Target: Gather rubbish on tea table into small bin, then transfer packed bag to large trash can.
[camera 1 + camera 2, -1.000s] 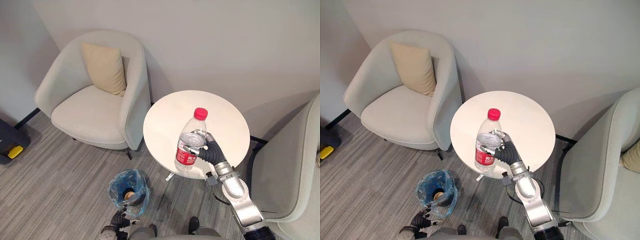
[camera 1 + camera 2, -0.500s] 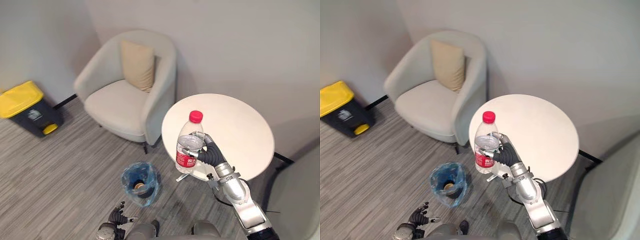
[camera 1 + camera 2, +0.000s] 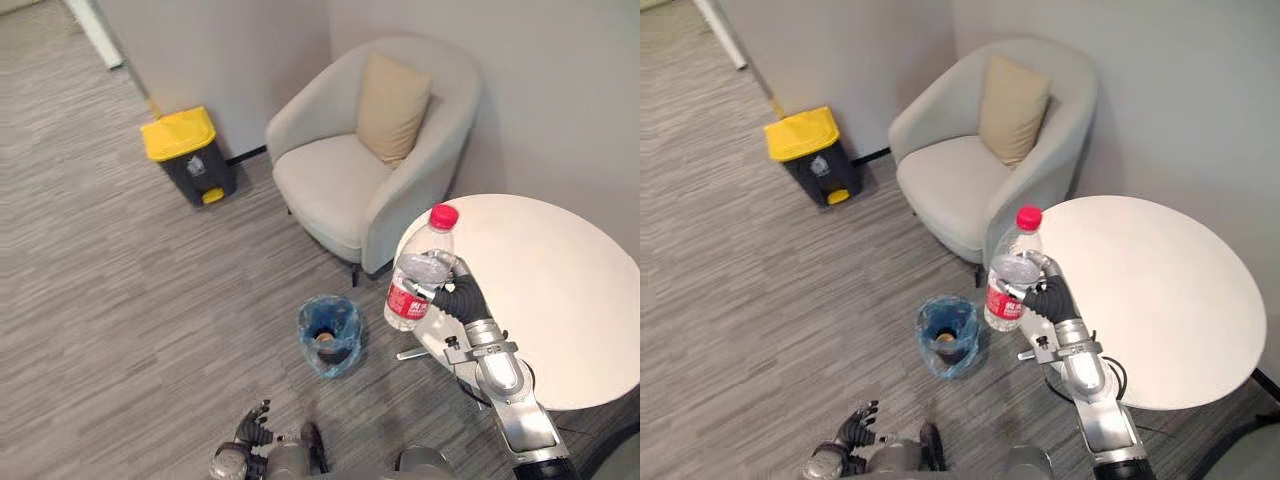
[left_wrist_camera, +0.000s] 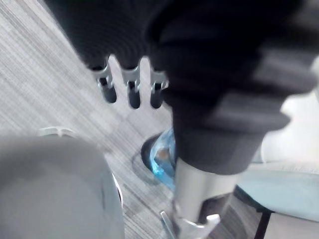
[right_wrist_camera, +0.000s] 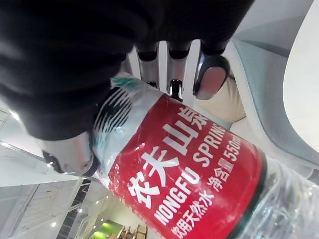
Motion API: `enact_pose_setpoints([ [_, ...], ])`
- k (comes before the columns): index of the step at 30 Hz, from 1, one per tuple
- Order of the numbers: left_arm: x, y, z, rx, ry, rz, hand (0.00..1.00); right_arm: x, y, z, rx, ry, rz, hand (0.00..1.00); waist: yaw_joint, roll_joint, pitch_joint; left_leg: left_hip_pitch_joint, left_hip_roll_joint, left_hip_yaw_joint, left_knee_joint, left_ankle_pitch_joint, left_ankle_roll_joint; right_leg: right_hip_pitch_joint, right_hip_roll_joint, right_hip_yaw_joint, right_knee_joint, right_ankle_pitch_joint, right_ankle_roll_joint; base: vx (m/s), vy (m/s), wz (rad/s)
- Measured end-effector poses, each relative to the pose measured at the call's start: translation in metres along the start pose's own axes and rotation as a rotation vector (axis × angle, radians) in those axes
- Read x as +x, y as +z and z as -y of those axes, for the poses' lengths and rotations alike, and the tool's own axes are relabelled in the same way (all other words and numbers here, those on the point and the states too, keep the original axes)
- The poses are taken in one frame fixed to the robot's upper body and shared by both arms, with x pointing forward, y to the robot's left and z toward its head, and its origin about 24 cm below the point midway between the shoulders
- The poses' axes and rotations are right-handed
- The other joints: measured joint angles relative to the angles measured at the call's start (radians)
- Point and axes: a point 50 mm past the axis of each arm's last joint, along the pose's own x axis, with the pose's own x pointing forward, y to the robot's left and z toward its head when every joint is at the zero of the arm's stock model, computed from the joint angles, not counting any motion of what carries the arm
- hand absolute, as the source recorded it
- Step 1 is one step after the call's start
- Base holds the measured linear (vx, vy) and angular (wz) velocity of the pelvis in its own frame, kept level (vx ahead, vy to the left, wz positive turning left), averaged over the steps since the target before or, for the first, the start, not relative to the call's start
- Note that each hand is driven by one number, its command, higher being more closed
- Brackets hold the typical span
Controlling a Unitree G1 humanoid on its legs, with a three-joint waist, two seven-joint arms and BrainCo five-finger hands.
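My right hand (image 3: 463,298) is shut on a clear water bottle (image 3: 416,272) with a red cap and red label, held upright in the air past the left edge of the round white tea table (image 3: 560,290). In the right wrist view the fingers (image 5: 172,64) curl round the bottle (image 5: 184,174) just above its label. The small bin (image 3: 328,334), lined with a blue bag, stands on the floor below and to the left of the bottle, with something brown inside. My left hand (image 3: 854,428) hangs low near the floor with its fingers (image 4: 129,92) relaxed and holding nothing.
A large dark trash can with a yellow lid (image 3: 187,154) stands by the wall at the far left. A pale armchair (image 3: 370,175) with a beige cushion (image 3: 393,107) sits between it and the table. Grey striped carpet (image 3: 120,300) spreads to the left.
The camera has swung left, bringing the yellow-lidded can and more carpet into view. The bottle, still in my right hand, has passed from over the table's front to beyond its left edge.
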Motion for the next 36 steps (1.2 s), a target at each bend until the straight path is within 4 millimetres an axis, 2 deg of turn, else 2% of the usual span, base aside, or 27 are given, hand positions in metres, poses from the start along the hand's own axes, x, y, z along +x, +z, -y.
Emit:
enact_pose_setpoints([
  [4,0.0,-0.001,-0.001,0.004,0.002,-0.003,0.0,-0.002,0.0,-0.012,0.044,0.011,-0.009,1.0,0.013,-0.005,-0.004,0.037,-0.024,0.002,-0.051,0.023,0.003,0.036,0.0,0.033,-0.064,0.041,0.019,0.02,0.051,-0.01],
  [7,-0.001,-0.003,-0.002,0.004,0.005,-0.011,0.0,-0.004,-0.004,-0.012,0.043,0.011,-0.027,1.0,0.013,-0.007,-0.005,0.051,-0.03,0.007,-0.07,0.026,0.006,0.055,0.002,0.038,-0.098,0.063,0.02,0.02,0.036,-0.06],
  [13,-0.001,-0.004,-0.003,-0.002,0.013,-0.017,0.0,-0.007,-0.013,-0.013,0.043,0.023,-0.068,1.0,0.01,-0.012,-0.008,0.056,-0.03,0.013,-0.082,0.031,0.001,0.059,0.015,0.055,-0.123,0.079,0.019,0.0,0.001,-0.06],
  [16,-0.001,-0.004,-0.005,-0.007,0.018,-0.013,0.0,-0.009,-0.018,-0.017,0.046,0.043,-0.092,1.0,0.013,-0.023,-0.004,0.054,-0.026,0.018,-0.082,0.03,-0.001,0.049,0.017,0.061,-0.116,0.075,0.02,-0.02,-0.016,-0.07],
  [18,-0.001,-0.001,-0.007,-0.005,0.023,-0.003,0.0,-0.009,-0.02,-0.019,0.052,0.044,-0.101,1.0,0.022,-0.04,0.005,0.047,-0.03,0.029,-0.065,0.011,-0.002,0.019,0.002,0.077,-0.069,0.035,0.024,-0.03,0.009,-0.13],
  [19,-0.001,0.0,-0.009,-0.004,0.028,0.002,0.0,-0.009,-0.019,-0.02,0.055,0.046,-0.101,1.0,0.024,-0.057,0.016,0.04,-0.035,0.035,-0.034,-0.013,0.003,-0.002,-0.008,0.089,-0.019,0.005,0.029,0.0,0.029,-0.06],
  [22,-0.001,0.0,-0.013,-0.004,0.037,0.002,0.0,-0.009,-0.019,-0.024,0.059,0.066,-0.101,1.0,0.017,-0.071,0.024,0.012,-0.042,0.033,0.088,-0.11,0.011,-0.019,-0.048,0.097,0.085,-0.057,0.051,0.05,0.069,0.02],
  [24,-0.001,0.0,-0.016,0.002,0.042,0.002,0.0,-0.009,-0.018,-0.028,0.063,0.083,-0.103,1.0,0.014,-0.079,0.024,0.017,-0.06,0.021,0.115,-0.144,0.022,-0.017,-0.073,0.099,0.138,-0.068,0.056,0.13,0.086,0.18],
  [25,-0.001,-0.001,-0.016,0.002,0.044,0.002,0.0,-0.009,-0.018,-0.031,0.072,0.089,-0.103,1.0,-0.003,-0.077,0.024,0.019,-0.065,0.0,0.112,-0.151,0.033,-0.04,-0.072,0.114,0.198,-0.047,0.029,0.17,0.087,0.37],
  [26,-0.001,0.0,-0.017,-0.001,0.048,0.005,0.0,-0.009,-0.018,-0.035,0.074,0.102,-0.105,1.0,-0.004,-0.073,0.03,0.031,-0.062,-0.023,0.098,-0.152,0.036,-0.091,-0.056,0.13,0.274,-0.043,-0.013,0.14,0.063,0.36],
  [28,-0.001,0.0,-0.018,-0.001,0.048,0.002,0.0,-0.01,-0.02,-0.038,0.065,0.122,-0.114,1.0,-0.002,-0.068,0.037,0.052,-0.053,-0.045,0.073,-0.152,0.036,-0.124,-0.015,0.143,0.257,-0.051,-0.017,0.14,0.0,0.3],
  [29,-0.002,-0.003,-0.019,0.001,0.051,-0.01,0.0,-0.01,-0.021,-0.038,0.055,0.133,-0.117,1.0,-0.004,-0.07,0.037,0.079,-0.046,-0.062,0.051,-0.146,0.034,-0.153,0.02,0.148,0.195,-0.043,-0.017,0.24,-0.07,0.44],
  [30,-0.003,-0.005,-0.021,0.004,0.055,-0.015,0.0,-0.011,-0.021,-0.038,0.052,0.137,-0.118,1.0,-0.003,-0.078,0.032,0.088,-0.049,-0.062,0.052,-0.14,0.013,-0.156,0.037,0.154,0.106,-0.004,-0.019,0.27,-0.099,0.71],
  [31,-0.002,-0.006,-0.022,0.004,0.057,-0.023,0.0,-0.011,-0.022,-0.036,0.046,0.136,-0.121,1.0,-0.014,-0.095,0.022,0.093,-0.059,-0.096,0.07,-0.153,-0.002,-0.146,0.041,0.159,0.072,0.088,-0.024,0.27,-0.103,0.55],
  [34,-0.002,-0.005,-0.012,-0.015,0.037,-0.02,0.0,-0.011,-0.026,-0.032,0.024,0.137,-0.133,1.0,-0.001,-0.042,0.006,0.084,-0.028,-0.118,0.067,-0.159,-0.016,-0.117,0.068,0.131,0.019,0.089,-0.031,0.25,-0.08,0.2],
  [36,-0.002,-0.006,-0.008,-0.027,0.031,-0.02,0.0,-0.014,-0.027,-0.033,0.028,0.138,-0.144,1.0,-0.003,-0.024,0.014,0.074,-0.001,-0.128,0.122,-0.167,-0.029,-0.063,0.087,0.106,-0.034,0.094,-0.038,0.23,-0.104,0.24],
])
